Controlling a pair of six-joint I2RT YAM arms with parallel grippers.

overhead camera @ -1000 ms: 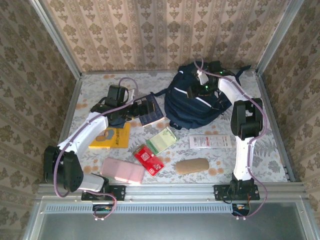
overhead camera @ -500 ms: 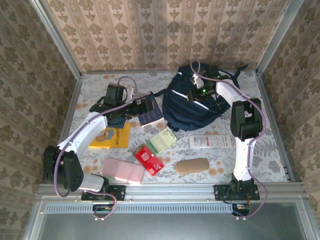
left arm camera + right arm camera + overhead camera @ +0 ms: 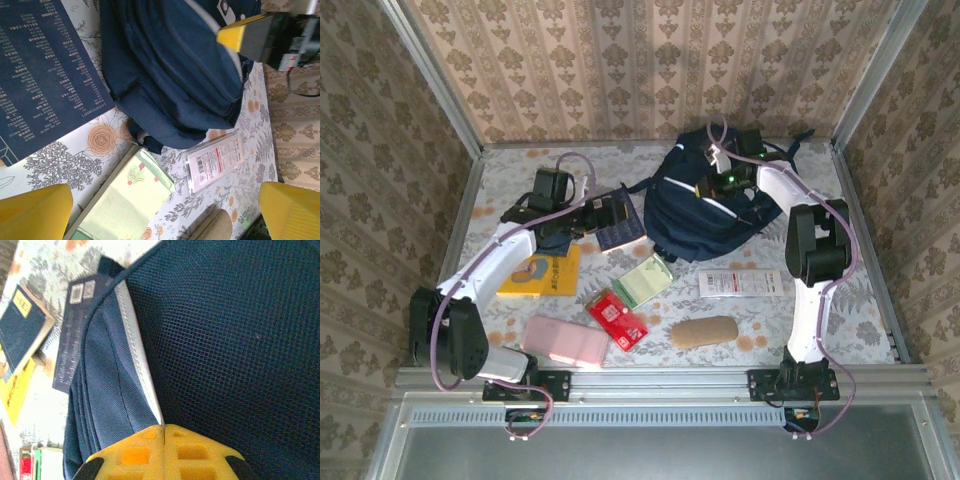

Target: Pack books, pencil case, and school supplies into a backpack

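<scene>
The backpack (image 3: 700, 215) lies under the right gripper (image 3: 164, 437), whose pads are pressed together on its white-striped edge. The left gripper (image 3: 160, 197) hangs wide and holds nothing, with the backpack just ahead of it. The navy book (image 3: 40, 70) lies ahead and to its left, touching the backpack. The orange-yellow book (image 3: 545, 272) sits behind it, under the arm, with the blue book (image 3: 22, 322) on top. The green pad (image 3: 125, 205) lies below, between its fingers. The white packet (image 3: 216, 161) lies toward its right finger, and the red packet (image 3: 617, 317) is nearer the bases.
</scene>
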